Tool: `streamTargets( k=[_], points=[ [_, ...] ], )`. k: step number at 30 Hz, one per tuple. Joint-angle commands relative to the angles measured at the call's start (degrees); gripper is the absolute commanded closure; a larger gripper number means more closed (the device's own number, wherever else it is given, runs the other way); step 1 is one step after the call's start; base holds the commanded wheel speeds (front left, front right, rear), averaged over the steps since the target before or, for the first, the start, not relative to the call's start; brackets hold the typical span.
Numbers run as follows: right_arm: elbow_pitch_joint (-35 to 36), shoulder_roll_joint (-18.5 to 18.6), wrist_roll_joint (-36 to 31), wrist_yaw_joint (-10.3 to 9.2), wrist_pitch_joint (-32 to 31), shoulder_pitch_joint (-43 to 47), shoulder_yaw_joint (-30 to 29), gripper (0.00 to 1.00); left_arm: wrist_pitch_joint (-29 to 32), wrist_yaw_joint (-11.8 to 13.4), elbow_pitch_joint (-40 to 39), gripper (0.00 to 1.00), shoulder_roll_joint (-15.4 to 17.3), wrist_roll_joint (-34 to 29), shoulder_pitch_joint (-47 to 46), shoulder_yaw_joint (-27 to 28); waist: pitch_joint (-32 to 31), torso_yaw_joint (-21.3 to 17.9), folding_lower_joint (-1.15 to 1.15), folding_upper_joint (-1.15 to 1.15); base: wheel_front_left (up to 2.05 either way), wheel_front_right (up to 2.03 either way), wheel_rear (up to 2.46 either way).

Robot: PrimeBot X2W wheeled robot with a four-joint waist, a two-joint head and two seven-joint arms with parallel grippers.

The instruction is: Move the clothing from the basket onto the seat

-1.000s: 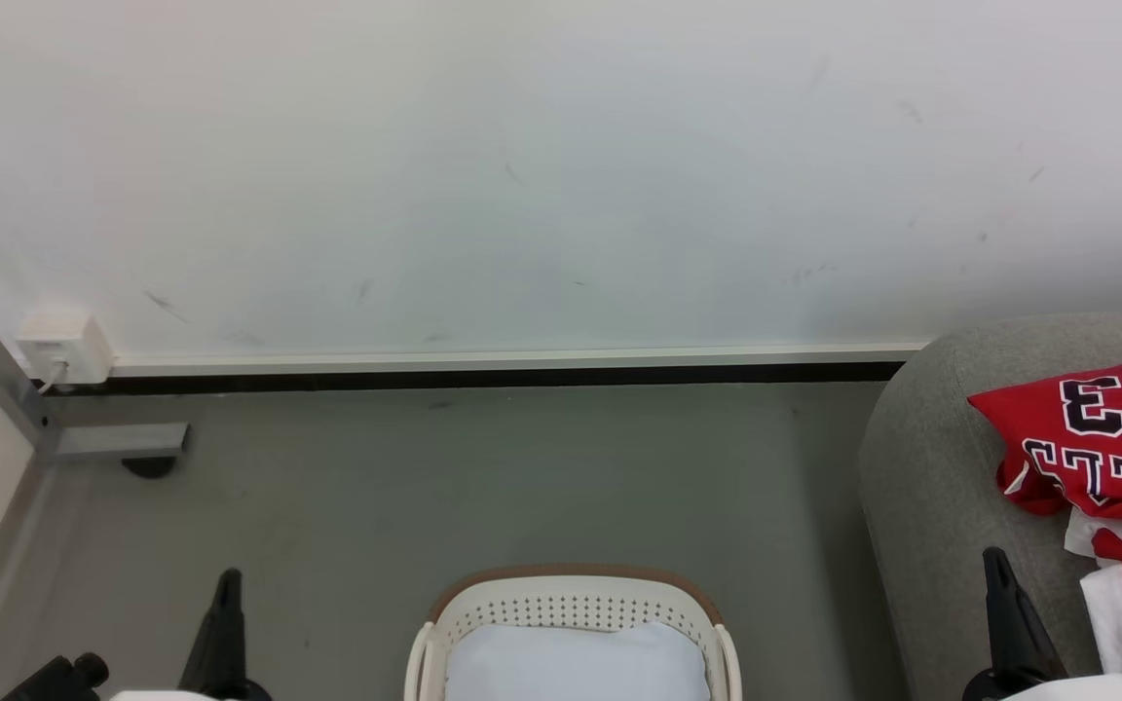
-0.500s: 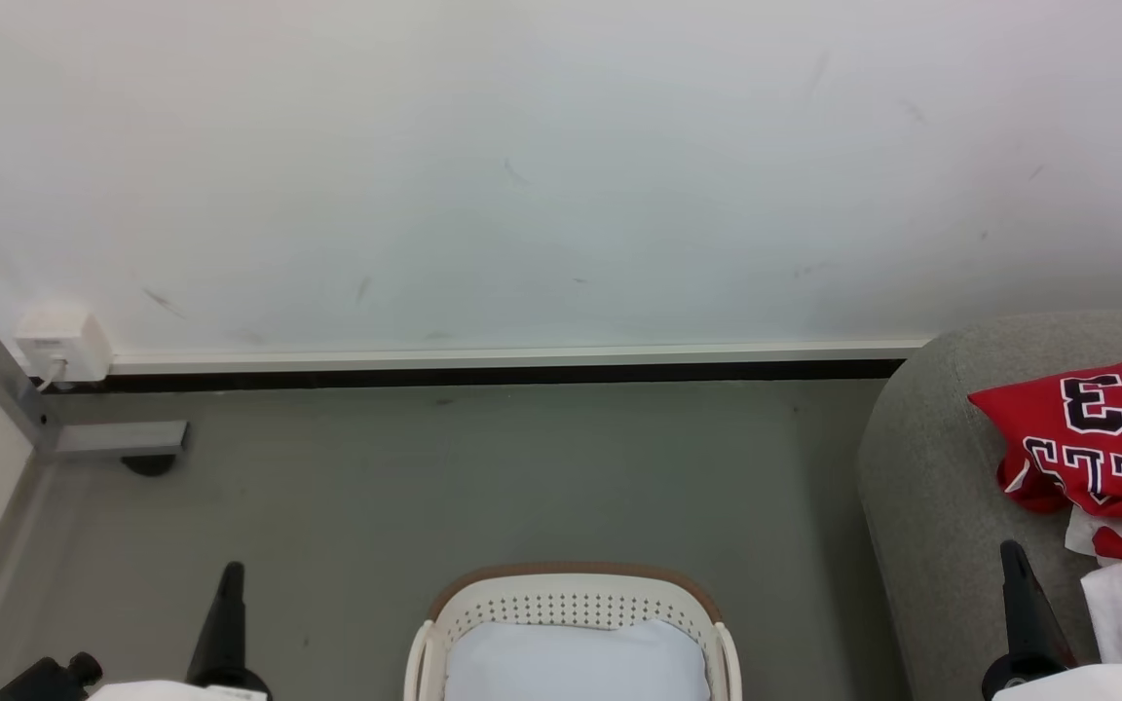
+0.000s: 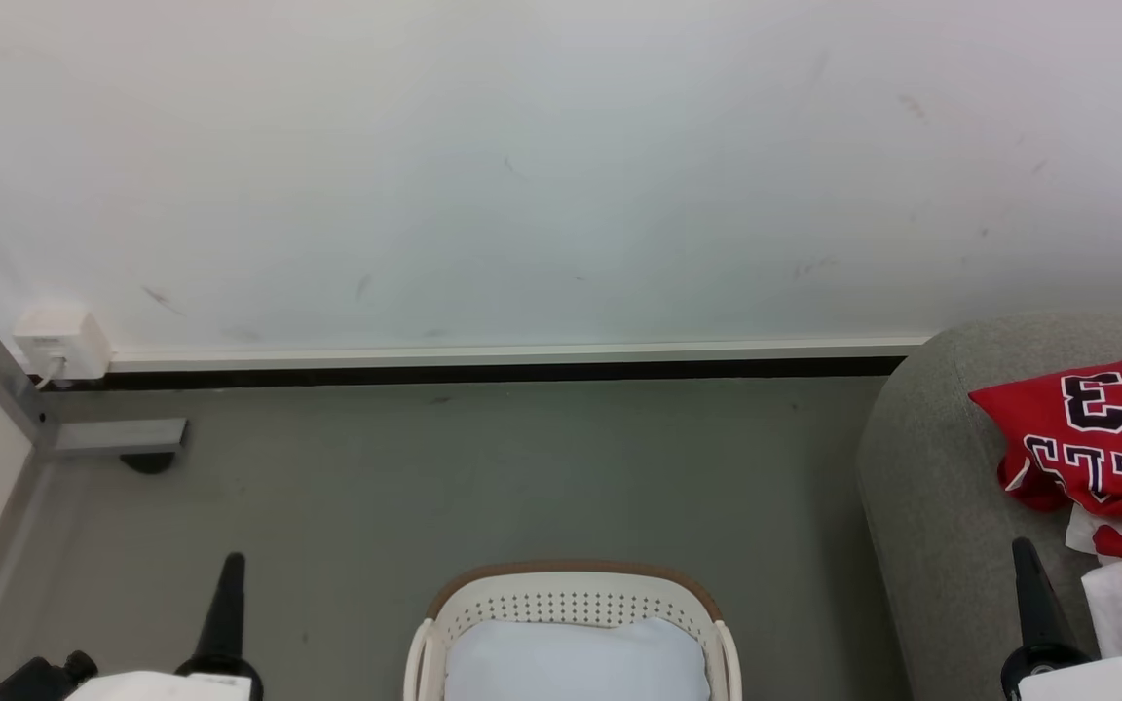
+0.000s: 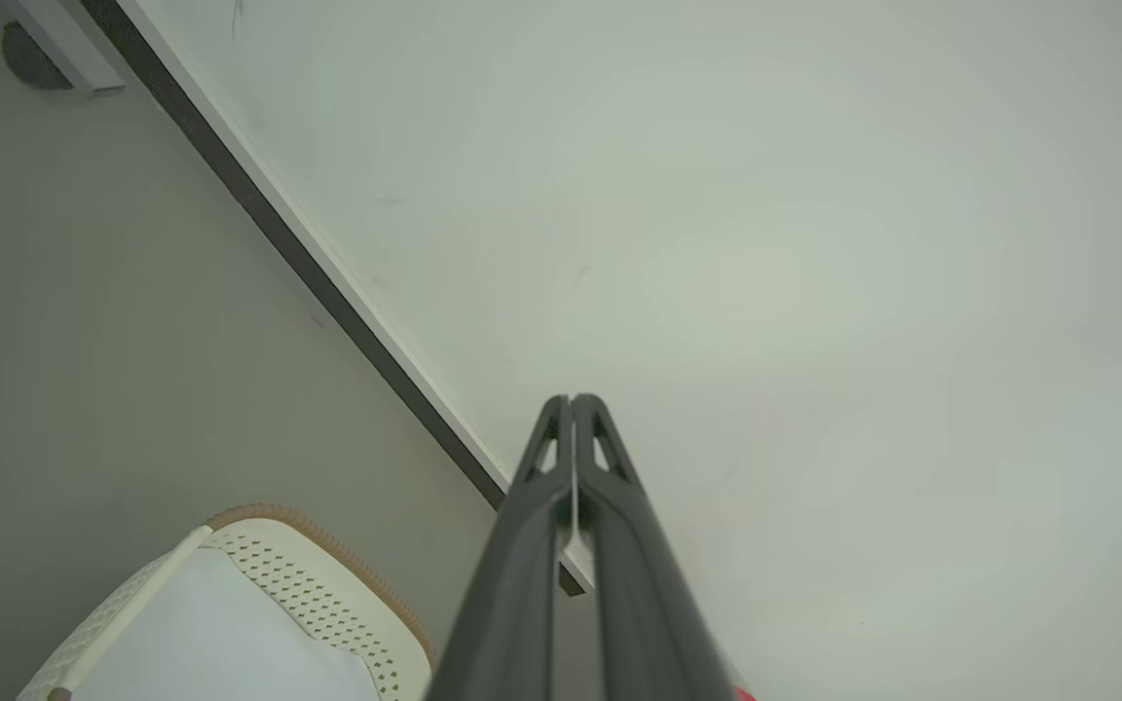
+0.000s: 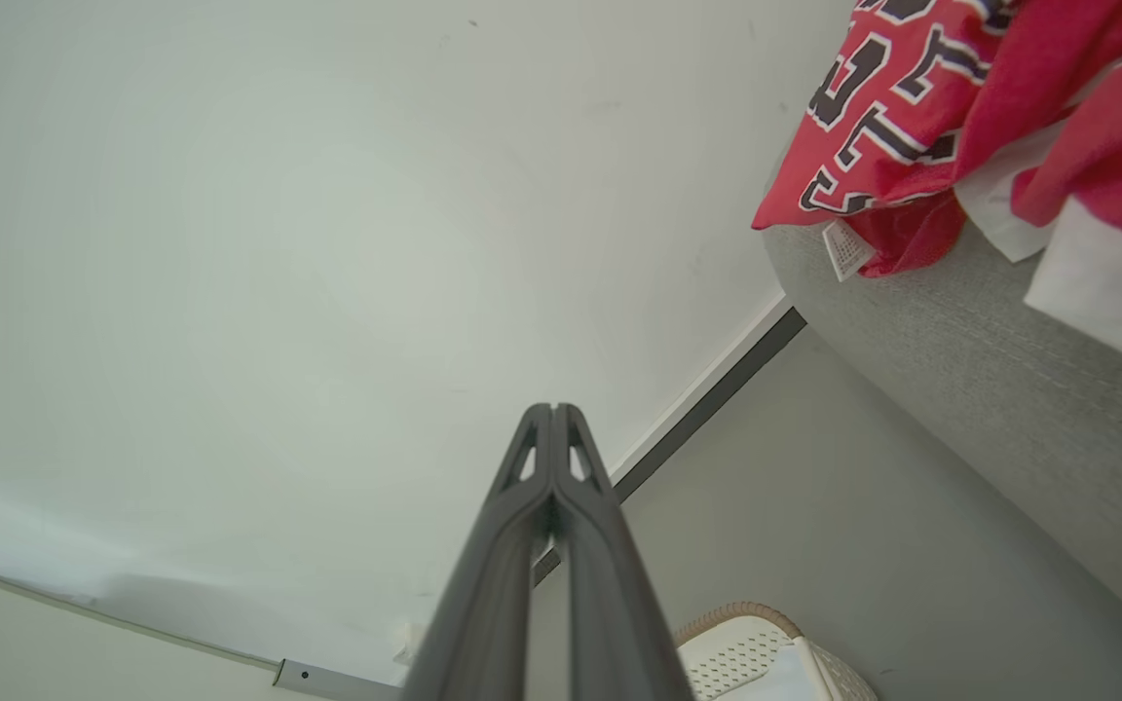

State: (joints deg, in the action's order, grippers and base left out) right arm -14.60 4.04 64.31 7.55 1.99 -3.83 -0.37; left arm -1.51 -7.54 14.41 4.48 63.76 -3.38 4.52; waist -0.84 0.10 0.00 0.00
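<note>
The red clothing (image 3: 1106, 438) with white panels and black-and-white lettering lies piled on the grey seat (image 3: 921, 506) at the right edge; the right wrist view has the clothing (image 5: 921, 107) on the seat (image 5: 990, 389) too. The cream basket (image 3: 571, 608) with its brown rim stands at the bottom centre, only its pale bottom showing inside, and its rim (image 4: 327, 555) appears in the left wrist view. My left gripper (image 3: 232, 563) is shut, left of the basket. My right gripper (image 3: 1024, 547) is shut, in front of the seat, holding nothing.
A white wall with a pale skirting strip (image 3: 512, 356) runs across behind the grey floor. A white socket box (image 3: 59, 343) and a grey metal frame foot (image 3: 113, 438) sit at the left.
Both grippers have moved slightly away from the bottom edge, the right one also shifting a little to the right. The clothing, basket and seat lie as before.
</note>
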Motion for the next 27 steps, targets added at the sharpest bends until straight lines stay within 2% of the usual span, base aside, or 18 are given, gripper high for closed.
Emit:
streamTargets(
  k=[1, 27],
  points=[
    [0.7, 0.2, 1.6, -0.06, -0.3, -1.5, -0.5, 1.0, 0.5, 0.0, -0.6, 1.0, 0.1, 1.9, -1.2, 0.3, 0.0, 0.0, 0.0, 0.0, 0.0, 0.0, 0.0],
    [0.8, -0.2, 14.6, -0.08, -4.1, -2.2, -3.0, 1.0, 4.2, 0.1, -0.5, 1.0, -0.7, 15.0, -2.2, 1.2, 0.4, 0.0, 0.0, 0.0, 0.0, 0.0, 0.0]
  ],
)
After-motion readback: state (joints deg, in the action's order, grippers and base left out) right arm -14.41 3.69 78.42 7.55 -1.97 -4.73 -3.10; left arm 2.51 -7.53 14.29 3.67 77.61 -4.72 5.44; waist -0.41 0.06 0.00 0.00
